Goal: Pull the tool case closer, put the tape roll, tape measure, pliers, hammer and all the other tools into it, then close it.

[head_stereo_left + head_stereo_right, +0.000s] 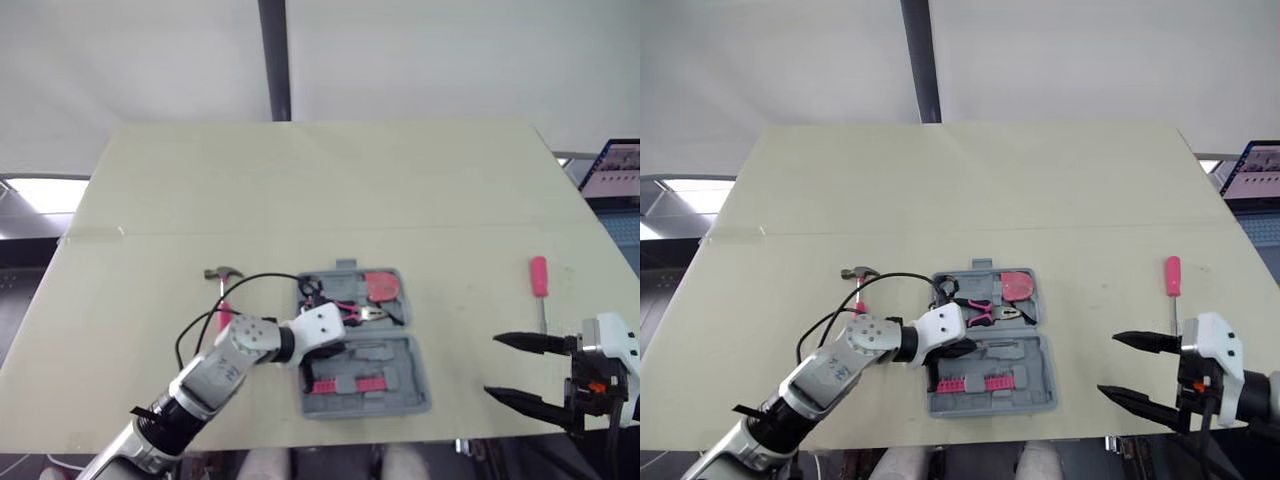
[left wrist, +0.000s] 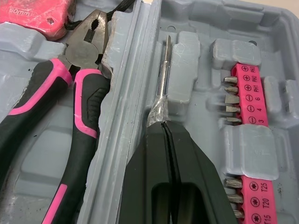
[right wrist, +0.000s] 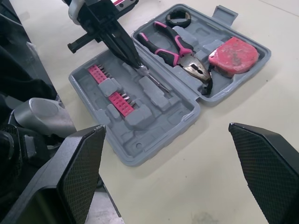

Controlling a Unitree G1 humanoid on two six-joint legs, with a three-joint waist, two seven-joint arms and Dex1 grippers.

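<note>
The left gripper [image 2: 161,122] reaches into the open grey tool case [image 1: 415,395]. Its fingers [image 2: 191,158] are pressed together on a slim screwdriver [image 2: 163,74], whose bare shaft pokes past their tips into a moulded slot. Just beside the fingers, across the hinge ridge, lie the pink-handled pliers [image 2: 79,93], with the tape measure [image 3: 232,50] and tape roll [image 3: 178,17] beyond. The right gripper [image 1: 491,365] hovers with its fingers spread wide and empty, and a red screwdriver [image 1: 539,280] lies on the counter [image 1: 300,180] ahead of them. A hammer [image 1: 222,280] lies outside the case. If released askew, the slim tool might ride up on the slot and later block the lid. Its handle is hidden under the fingers, so its seating cannot be judged.
</note>
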